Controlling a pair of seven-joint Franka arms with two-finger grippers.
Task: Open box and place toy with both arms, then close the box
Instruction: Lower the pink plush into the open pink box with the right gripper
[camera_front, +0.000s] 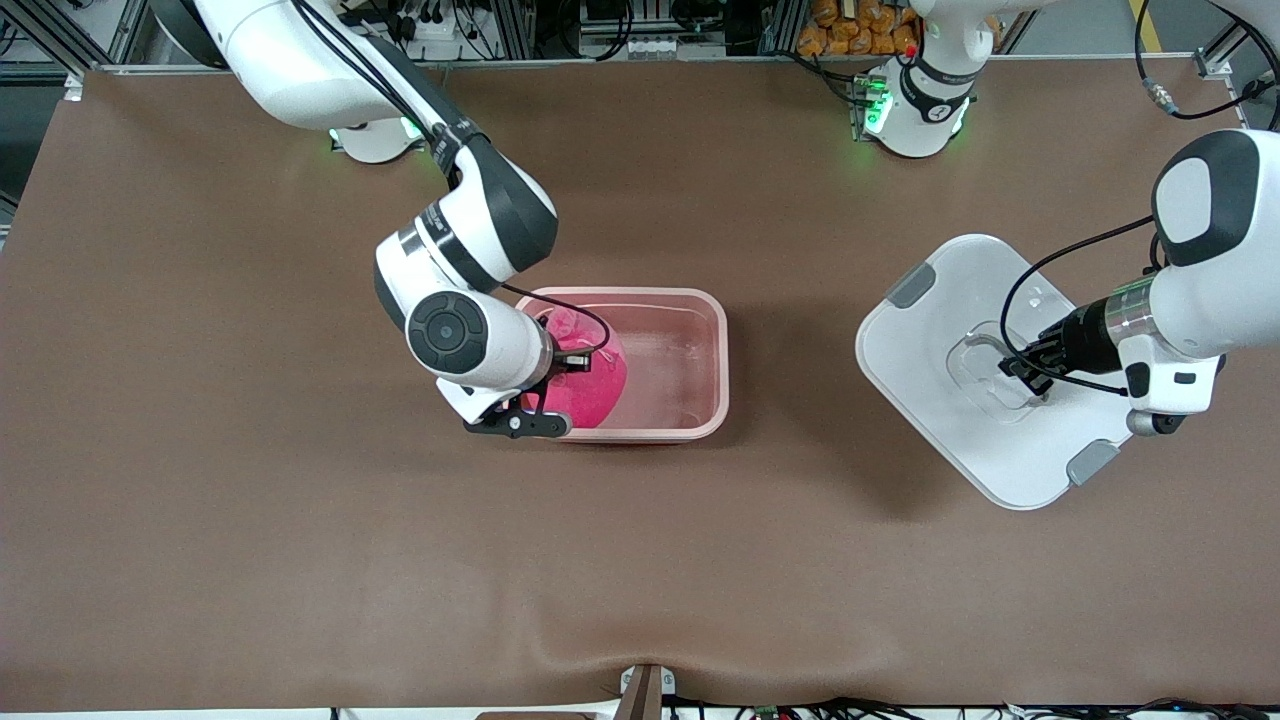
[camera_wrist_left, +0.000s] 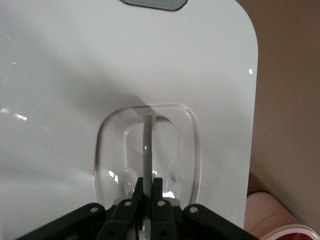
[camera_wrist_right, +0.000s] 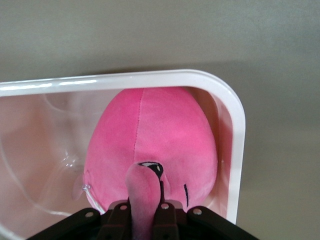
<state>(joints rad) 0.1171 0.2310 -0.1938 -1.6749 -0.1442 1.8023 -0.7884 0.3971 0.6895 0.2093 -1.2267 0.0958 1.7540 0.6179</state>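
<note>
The box's translucent pink tub (camera_front: 722, 360) stands open at mid-table, its white rim (camera_wrist_right: 150, 79) showing in the right wrist view. The hot-pink toy (camera_front: 590, 385) (camera_wrist_right: 150, 130) sits inside it at the right arm's end. My right gripper (camera_front: 575, 362) (camera_wrist_right: 145, 205) is above the tub, shut on a lighter pink flap of the toy. The white lid (camera_front: 950, 300) (camera_wrist_left: 125, 60) is off the tub, over the table toward the left arm's end, and throws a shadow there. My left gripper (camera_front: 1020, 368) (camera_wrist_left: 148, 187) is shut on the thin handle in the lid's recess.
Grey clips (camera_front: 910, 285) (camera_front: 1092, 462) sit on two sides of the lid. The arm bases (camera_front: 375, 140) (camera_front: 910, 120) stand along the table edge farthest from the front camera. Brown table surface (camera_front: 640, 560) stretches wide nearer the front camera.
</note>
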